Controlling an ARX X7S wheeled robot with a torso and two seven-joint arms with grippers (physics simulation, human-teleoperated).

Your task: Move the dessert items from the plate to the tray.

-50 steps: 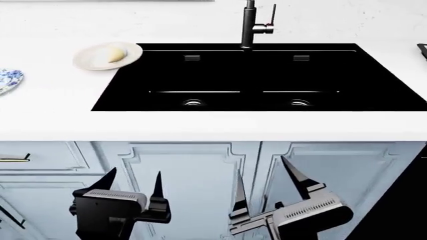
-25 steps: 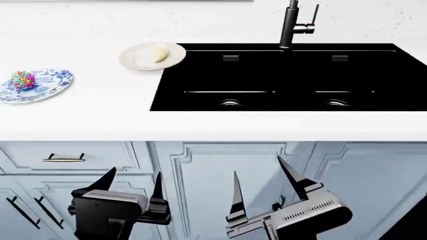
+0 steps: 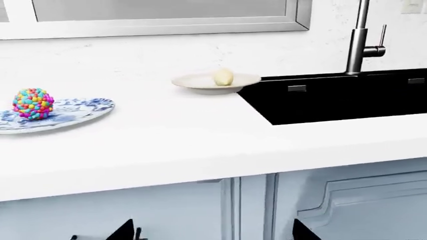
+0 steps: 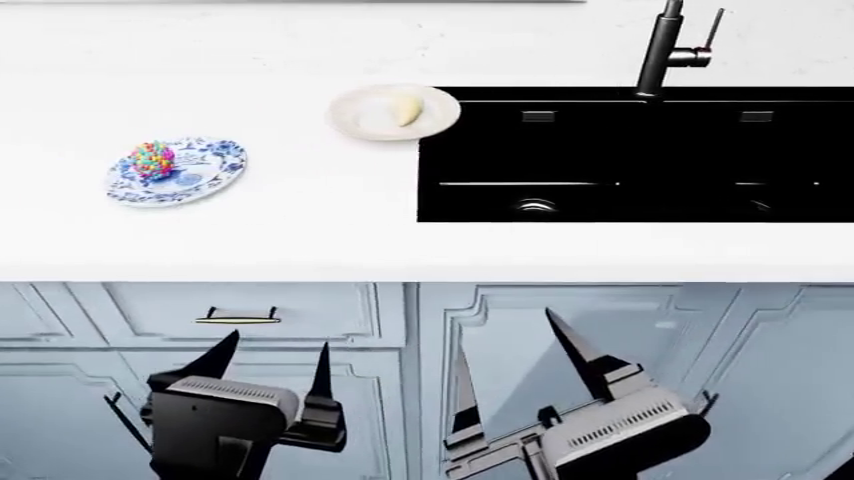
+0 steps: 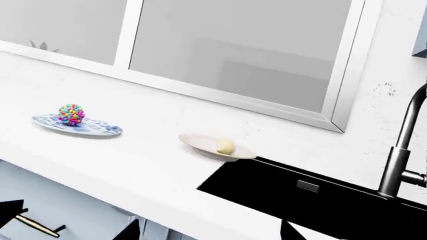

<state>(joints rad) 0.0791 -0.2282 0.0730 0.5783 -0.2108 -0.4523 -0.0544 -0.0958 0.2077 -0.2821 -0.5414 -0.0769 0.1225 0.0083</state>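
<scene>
A ball of multicoloured candy beads [image 4: 152, 158] sits on a blue-patterned plate [image 4: 200, 176] on the white counter, left of the sink. A pale yellow piece [image 4: 406, 110] lies on a cream plate [image 4: 363, 114] by the sink's left corner. The wrist views show the same ball [image 3: 33, 104] [image 5: 71, 114] and yellow piece [image 3: 223, 76] [image 5: 225, 146]. My left gripper [image 4: 274, 348] and right gripper [image 4: 505, 332] hang open and empty below the counter edge, in front of the cabinet doors. The tray is out of view.
A black double sink [image 4: 641, 150] with a dark faucet [image 4: 663, 50] fills the counter's right side. Pale blue cabinet doors and a drawer handle [image 4: 240, 316] lie under the counter. A window frame [image 5: 233, 95] runs behind the counter.
The head view has swung left: sink, faucet and cream plate slid to the right, and the blue plate with the candy ball came fully into view. Both grippers stayed open and low.
</scene>
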